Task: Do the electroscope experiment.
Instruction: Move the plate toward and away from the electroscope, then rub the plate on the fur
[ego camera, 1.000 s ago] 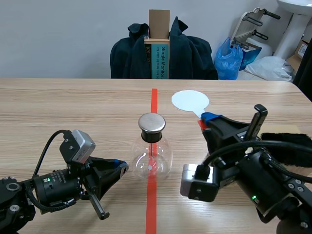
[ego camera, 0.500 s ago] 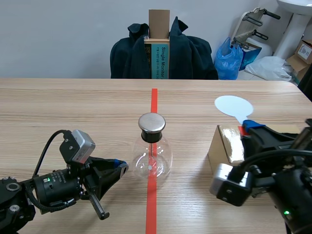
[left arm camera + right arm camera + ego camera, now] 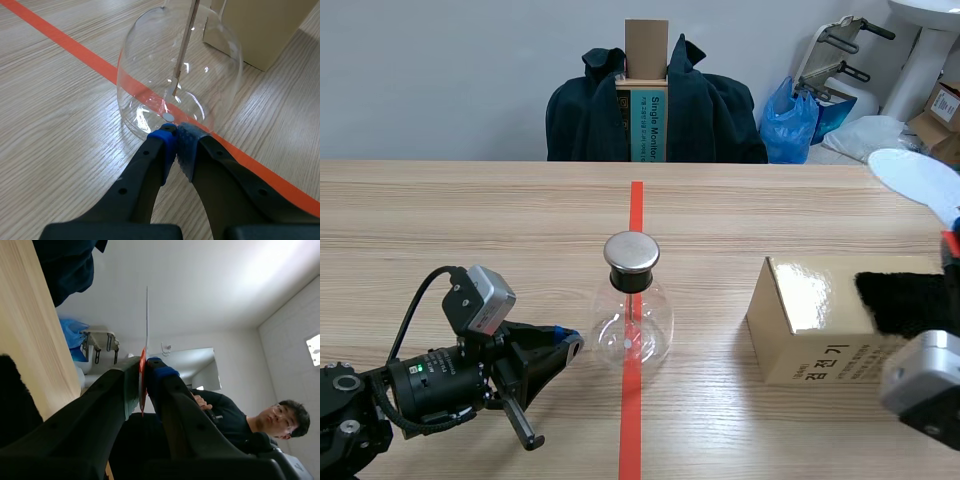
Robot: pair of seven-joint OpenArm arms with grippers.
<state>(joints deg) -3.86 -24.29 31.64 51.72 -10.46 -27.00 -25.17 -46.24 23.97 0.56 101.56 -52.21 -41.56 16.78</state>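
Note:
The electroscope (image 3: 637, 318) is a clear glass flask with a metal cap (image 3: 631, 252), standing on the red tape line at mid-table. My left gripper (image 3: 567, 345) lies low just left of it. Its fingers are shut, and the blue pads (image 3: 163, 141) sit at the base of the flask (image 3: 180, 75) with nothing between them. My right gripper (image 3: 144, 374) is shut on the red handle (image 3: 142, 382) of a white disc paddle (image 3: 918, 176). It holds the paddle raised at the table's far right, and the right wrist view shows the disc (image 3: 147, 315) edge-on.
A tan cardboard box (image 3: 808, 320) stands right of the flask with a black fuzzy cloth (image 3: 905, 300) on it. A chair draped with a dark jacket (image 3: 655, 105) is behind the table. A person (image 3: 250, 422) appears in the right wrist view.
The right arm has swung from beside the flask out to the far right, carrying the paddle along and uncovering the box. The left arm has stayed still.

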